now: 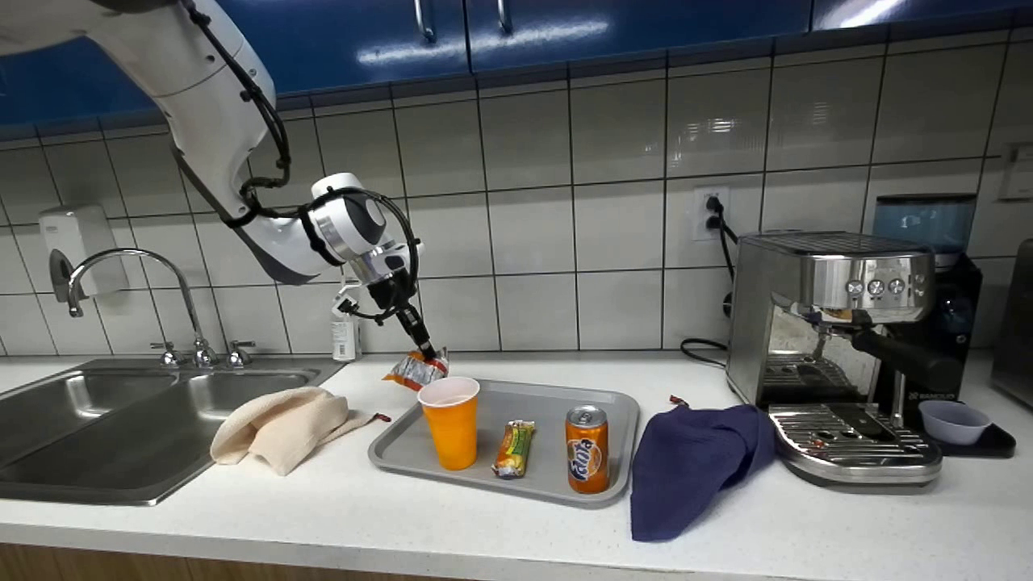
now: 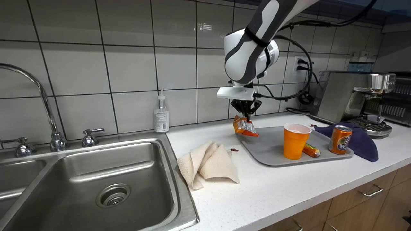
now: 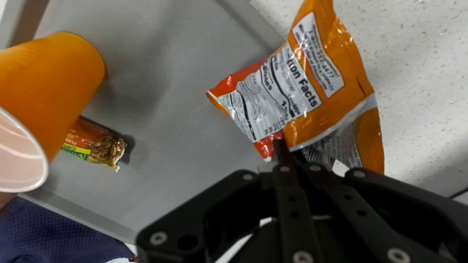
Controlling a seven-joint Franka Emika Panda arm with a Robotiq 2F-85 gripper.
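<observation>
Gripper (image 3: 290, 150): I have its jaws pinched together on the bag (image 3: 303, 84).
Tray (image 1: 539, 402): I see cup (image 1: 452, 428), bar (image 1: 514, 449) and can (image 1: 587, 450) on it.

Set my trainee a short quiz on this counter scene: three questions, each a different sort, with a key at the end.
1. Choose: what do the jaws hold? (a) navy cloth (b) orange snack bag (c) soap bottle
2. True or false: the orange cup stands upright on the gray tray.
3. Fill in: on that tray, the wrapped bar lies between the cup and the ____.
Key: 1 b; 2 true; 3 Fanta can.
</observation>
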